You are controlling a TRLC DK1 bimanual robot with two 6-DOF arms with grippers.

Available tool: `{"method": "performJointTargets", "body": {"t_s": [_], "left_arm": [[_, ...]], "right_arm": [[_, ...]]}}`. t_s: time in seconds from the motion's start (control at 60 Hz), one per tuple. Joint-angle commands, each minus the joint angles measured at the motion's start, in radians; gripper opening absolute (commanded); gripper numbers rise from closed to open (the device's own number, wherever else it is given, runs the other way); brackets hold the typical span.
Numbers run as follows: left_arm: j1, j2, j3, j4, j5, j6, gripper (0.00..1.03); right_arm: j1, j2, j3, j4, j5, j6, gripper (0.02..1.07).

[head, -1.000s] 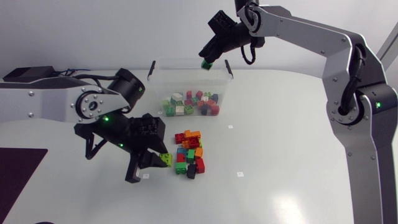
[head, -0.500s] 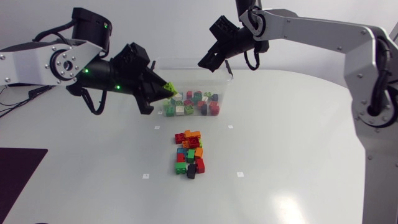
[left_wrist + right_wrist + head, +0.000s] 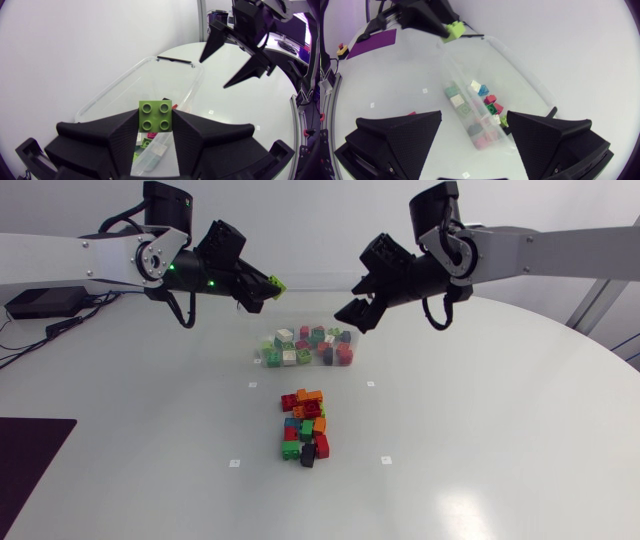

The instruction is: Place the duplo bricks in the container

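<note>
Left gripper (image 3: 268,284) clenches a lime-green duplo brick (image 3: 155,116), seemingly above the clear plastic container (image 3: 117,82) near its rim; dropped here, it may bounce out. Right gripper (image 3: 355,305) gapes empty

table (image 3: 480,440): white, glossy, rounded edge | dark purple mat (image 3: 30,465): at its left side

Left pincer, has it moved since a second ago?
Yes. The left pincer, shut on a lime brick, went from beside the loose brick pile to over the container's left end.
</note>
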Motion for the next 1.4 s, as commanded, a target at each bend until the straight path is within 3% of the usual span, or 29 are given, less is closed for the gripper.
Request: {"method": "performJointTargets", "body": {"t_s": [0.0, 0.15, 0.35, 0.417, 0.467, 0.617, 0.7, 0.767, 0.967, 1.117, 1.383], "left_arm": [[0.012, 0.062, 0.082, 0.017, 0.011, -0.052, 0.3], [0.009, 0.136, 0.189, -0.006, -0.012, -0.101, 0.3], [-0.017, 0.265, 0.409, -0.219, -0.081, -0.1, 0.32], [-0.025, 0.281, 0.444, -0.245, -0.094, -0.098, 0.37], [-0.031, 0.295, 0.476, -0.276, -0.104, -0.098, 0.43], [-0.055, 0.315, 0.542, -0.343, -0.139, -0.083, 0.88], [-0.059, 0.315, 0.57, -0.392, -0.14, -0.077, 0.98], [-0.06, 0.294, 0.568, -0.426, -0.14, -0.063, 0.98], [-0.066, 0.142, 0.429, -0.484, -0.139, 0.004, 0.98], [-0.069, -0.056, 0.16, -0.484, -0.139, 0.147, 0.98], [-0.063, -0.262, -0.159, -0.483, -0.139, 0.316, 0.98]], "right_arm": [[-0.007, -0.053, -0.086, 0.023, -0.011, -0.023, 0.97], [-0.009, -0.106, -0.184, 0.039, -0.012, -0.046, 0.96], [-0.009, -0.142, -0.291, 0.062, -0.012, -0.076, 0.96], [-0.009, -0.145, -0.31, 0.062, -0.012, -0.085, 0.96], [-0.009, -0.146, -0.32, 0.062, -0.012, -0.092, 0.96], [0.005, -0.143, -0.336, 0.03, -0.026, -0.128, 0.97], [0.025, -0.143, -0.353, 0.006, -0.029, -0.151, 0.97], [0.045, -0.143, -0.374, -0.01, -0.029, -0.17, 0.96], [0.083, -0.14, -0.42, -0.056, -0.028, -0.23, 0.96], [0.123, -0.122, -0.46, -0.085, -0.028, -0.282, 0.96], [0.184, -0.071, -0.477, -0.088, -0.011, -0.309, 0.96]]}}
